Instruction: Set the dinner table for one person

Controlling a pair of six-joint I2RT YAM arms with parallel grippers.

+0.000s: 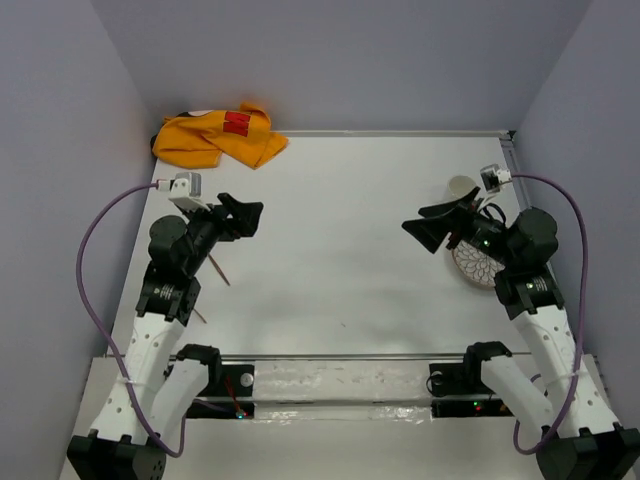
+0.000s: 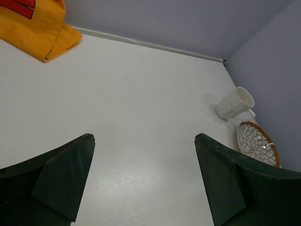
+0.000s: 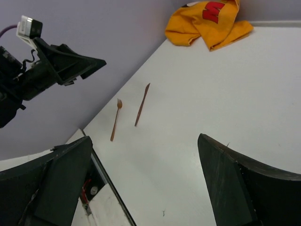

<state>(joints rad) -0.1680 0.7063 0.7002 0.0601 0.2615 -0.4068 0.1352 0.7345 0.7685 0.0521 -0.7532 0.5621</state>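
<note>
The dinner table (image 1: 340, 200) is a large white top. A white mug (image 1: 462, 188) and a patterned plate with a brown rim (image 1: 478, 265) sit at its right edge, partly under my right arm; both also show in the left wrist view, the mug (image 2: 233, 103) standing upright beside the plate (image 2: 256, 143). A wooden fork (image 3: 115, 120) and a wooden knife (image 3: 142, 104) lie at the left edge. My left gripper (image 1: 245, 215) is open and empty above the table's left side. My right gripper (image 1: 420, 230) is open and empty above the right side.
A crumpled orange cloth with a red patch (image 1: 220, 135) lies in the back left corner, also in the left wrist view (image 2: 37, 28) and the right wrist view (image 3: 207, 21). Purple walls close in the table on three sides. A metal rail (image 1: 340, 357) runs along the near edge.
</note>
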